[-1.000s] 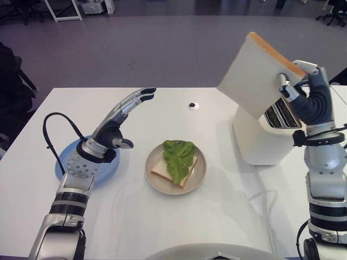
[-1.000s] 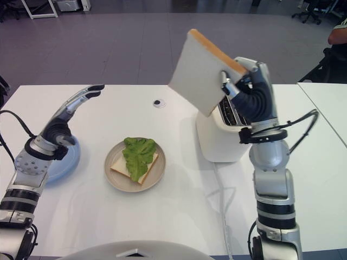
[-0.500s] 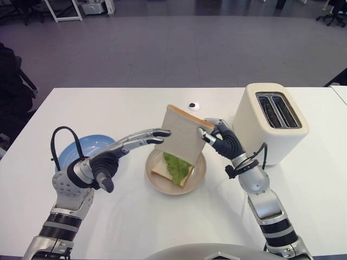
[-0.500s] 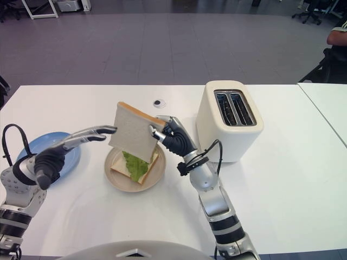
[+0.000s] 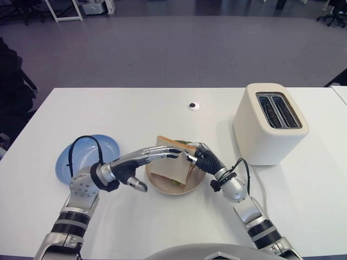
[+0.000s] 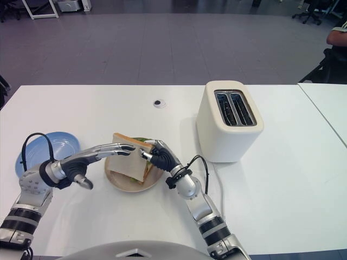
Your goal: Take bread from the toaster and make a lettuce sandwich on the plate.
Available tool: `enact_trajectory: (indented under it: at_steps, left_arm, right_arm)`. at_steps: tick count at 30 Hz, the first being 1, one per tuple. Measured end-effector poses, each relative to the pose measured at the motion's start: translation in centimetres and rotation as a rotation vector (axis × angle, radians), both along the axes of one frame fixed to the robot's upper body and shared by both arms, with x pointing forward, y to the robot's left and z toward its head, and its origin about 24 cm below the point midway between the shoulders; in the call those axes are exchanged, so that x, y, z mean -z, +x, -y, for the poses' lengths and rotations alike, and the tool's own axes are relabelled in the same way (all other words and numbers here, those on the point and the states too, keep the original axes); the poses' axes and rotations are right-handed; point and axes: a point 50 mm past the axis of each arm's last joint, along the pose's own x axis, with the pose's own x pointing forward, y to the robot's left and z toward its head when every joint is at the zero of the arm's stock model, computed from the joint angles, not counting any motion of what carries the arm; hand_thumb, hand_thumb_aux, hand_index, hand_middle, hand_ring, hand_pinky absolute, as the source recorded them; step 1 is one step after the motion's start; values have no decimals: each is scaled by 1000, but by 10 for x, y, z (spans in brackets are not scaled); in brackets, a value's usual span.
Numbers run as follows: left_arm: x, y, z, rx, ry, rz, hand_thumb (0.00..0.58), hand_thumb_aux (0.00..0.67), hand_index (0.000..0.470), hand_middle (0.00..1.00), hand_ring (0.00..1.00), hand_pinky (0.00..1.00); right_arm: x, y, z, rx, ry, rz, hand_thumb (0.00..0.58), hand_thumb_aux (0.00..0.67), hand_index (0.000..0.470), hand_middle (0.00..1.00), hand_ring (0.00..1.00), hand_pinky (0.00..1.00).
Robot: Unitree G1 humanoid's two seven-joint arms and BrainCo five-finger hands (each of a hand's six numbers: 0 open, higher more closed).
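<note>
Over the tan plate (image 5: 187,189), right hand (image 5: 205,158) low, fingers pinching the tilted bread slice (image 5: 169,163) by its right edge, left hand (image 5: 133,164) stretched across, straight fingers hovering just above the slice, toaster (image 5: 269,130) well apart.

Cream toaster (image 5: 269,135), white bread (image 5: 169,165) w/ tan crust, beige plate (image 5: 179,190), lt blue plate (image 5: 111,146), white table (image 5: 135,114)
</note>
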Motion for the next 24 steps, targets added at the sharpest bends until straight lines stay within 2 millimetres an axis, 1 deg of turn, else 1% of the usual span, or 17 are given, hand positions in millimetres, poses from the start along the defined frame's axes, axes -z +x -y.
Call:
enact_trajectory:
  at_steps: [1,4,5,6,7,9,10,11,14,16,17,18,19,20,22,23,24]
  left_arm:
    - [6,5,0,-26,47,-4,216,139,98,0,0,0]
    - [19,11,-2,-71,143,-19,212,137,96,0,0,0]
    - [25,12,-3,-77,174,-30,132,81,57,0,0,0]
    - [27,12,-4,-81,187,-37,83,50,35,0,0,0]
    - [29,12,-4,-79,196,-38,66,39,28,0,0,0]
    - [32,14,-3,-78,222,-38,79,47,33,0,0,0]
    - [33,14,-4,-80,228,-37,96,58,41,0,0,0]
    - [34,14,-4,-79,235,-37,104,63,44,0,0,0]
    - [37,15,-2,-75,237,-39,128,79,55,0,0,0]
    - [37,16,-2,-77,241,-37,164,102,72,0,0,0]
    - [38,16,-2,-75,243,-41,175,110,77,0,0,0]
    - [39,16,-2,-76,245,-41,175,110,77,0,0,0]
    - [39,16,-1,-70,256,-40,152,95,66,0,0,0]
    - [39,16,-1,-70,256,-38,144,89,63,0,0,0]
    - [39,16,-2,-75,256,-33,132,81,57,0,0,0]
    - [39,17,-2,-75,254,-31,128,79,55,0,0,0]
    - [38,17,-2,-79,249,-26,152,95,66,0,0,0]
  right_arm:
    - [4,0,2,1,-39,1,580,670,470,1000,1000,1000]
    - [11,0,5,16,-108,13,580,670,470,1000,1000,1000]
    - [11,0,6,24,-128,30,580,670,470,1000,1000,1000]
    - [11,1,6,28,-138,40,580,670,470,1000,1000,1000]
    - [11,1,7,32,-158,55,580,670,470,1000,1000,1000]
    - [11,3,7,41,-180,72,580,670,470,1000,1000,1000]
    - [11,4,8,47,-189,82,501,423,297,1000,1000,1000]
    - [11,5,8,54,-198,92,0,0,0,1000,1000,1000]
    - [9,8,11,87,-199,115,0,0,0,984,984,984]
    - [5,10,14,112,-189,133,0,0,0,820,820,820]
    - [2,11,16,125,-183,143,0,0,0,792,792,792]
    - [-3,13,19,148,-170,160,0,0,0,686,686,686]
    - [-9,16,23,173,-157,184,0,0,0,573,573,573]
    - [-15,19,26,193,-141,208,0,0,0,522,522,522]
    - [-22,24,34,235,-125,231,0,0,0,365,365,365]
    - [-24,26,38,254,-120,238,0,0,0,353,353,353]
    - [-28,28,46,289,-103,244,0,0,0,345,345,345]
